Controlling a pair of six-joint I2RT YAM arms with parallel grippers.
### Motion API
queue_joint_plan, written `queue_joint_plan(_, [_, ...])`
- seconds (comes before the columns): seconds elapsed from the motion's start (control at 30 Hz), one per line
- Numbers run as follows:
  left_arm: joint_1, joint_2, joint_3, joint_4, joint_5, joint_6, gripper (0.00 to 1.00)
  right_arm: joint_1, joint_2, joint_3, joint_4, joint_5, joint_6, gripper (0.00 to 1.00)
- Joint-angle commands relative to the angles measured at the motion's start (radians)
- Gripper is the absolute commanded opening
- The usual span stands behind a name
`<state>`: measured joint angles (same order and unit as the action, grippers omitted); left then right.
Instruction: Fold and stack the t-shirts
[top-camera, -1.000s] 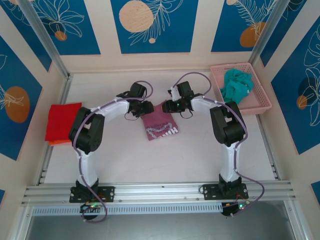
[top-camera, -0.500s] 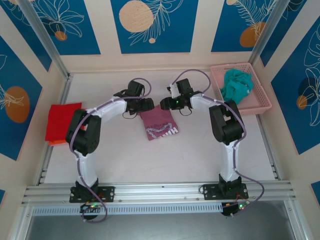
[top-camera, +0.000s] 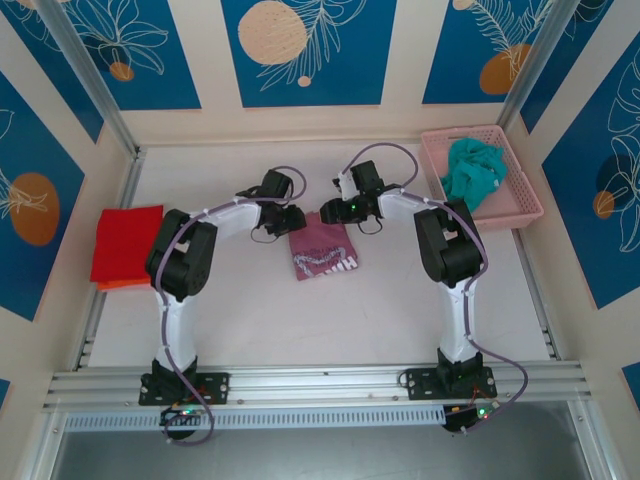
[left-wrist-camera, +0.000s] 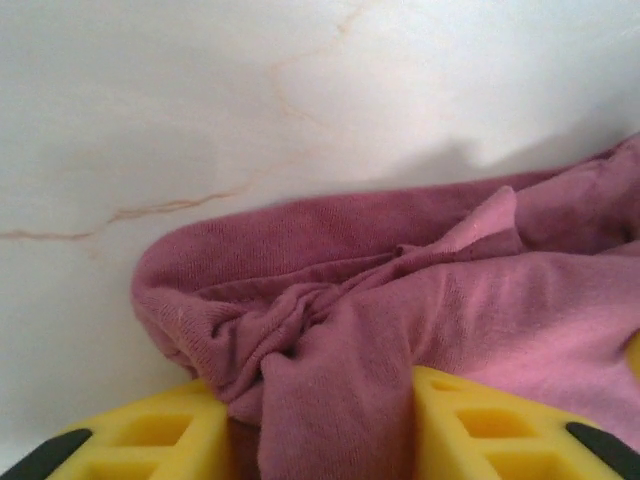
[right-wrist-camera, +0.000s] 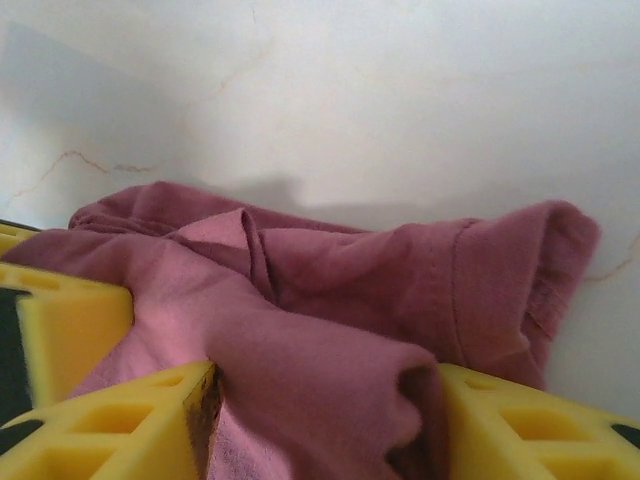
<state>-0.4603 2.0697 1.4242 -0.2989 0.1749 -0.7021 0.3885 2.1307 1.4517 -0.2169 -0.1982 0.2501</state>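
The left gripper (top-camera: 293, 222) now sits slightly nearer and further right than a second ago, over the far-left corner of the mauve-pink t-shirt (top-camera: 325, 250). Its fingers (left-wrist-camera: 150, 440) now pinch a bunched fold of that cloth. The left arm's elbow (top-camera: 183, 258) stands further in toward the middle of the tabletop. The right gripper (top-camera: 330, 212) is further left along the shirt's far edge, closer to the left one. The cloth peak that poked up between them is gone.
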Motion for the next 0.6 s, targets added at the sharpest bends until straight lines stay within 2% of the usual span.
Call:
queue_joint_plan(0.0, [0.011, 0.019, -0.022, 0.086, 0.110, -0.046, 0.16, 0.015, 0.007, -0.034, 0.019, -0.061, 0.044, 0.56])
queue_joint_plan(0.07, [0.022, 0.024, -0.037, 0.110, 0.135, -0.064, 0.01, 0.022, 0.004, -0.044, 0.031, -0.076, 0.070, 0.55])
queue_joint_plan(0.1, [0.031, 0.023, -0.043, 0.109, 0.138, -0.060, 0.00, 0.028, 0.001, -0.047, 0.036, -0.078, 0.080, 0.55])
queue_joint_plan(0.3, [0.103, -0.001, -0.048, -0.011, 0.142, 0.066, 0.00, 0.064, -0.038, -0.083, 0.076, -0.117, 0.128, 0.56])
queue_joint_plan(0.47, [0.207, -0.036, -0.069, -0.123, 0.224, 0.237, 0.00, 0.072, -0.149, -0.145, 0.112, -0.109, 0.129, 0.72])
queue_joint_plan(0.57, [0.242, -0.031, -0.045, -0.215, 0.228, 0.339, 0.00, 0.070, -0.214, -0.163, 0.097, -0.103, 0.116, 0.77])
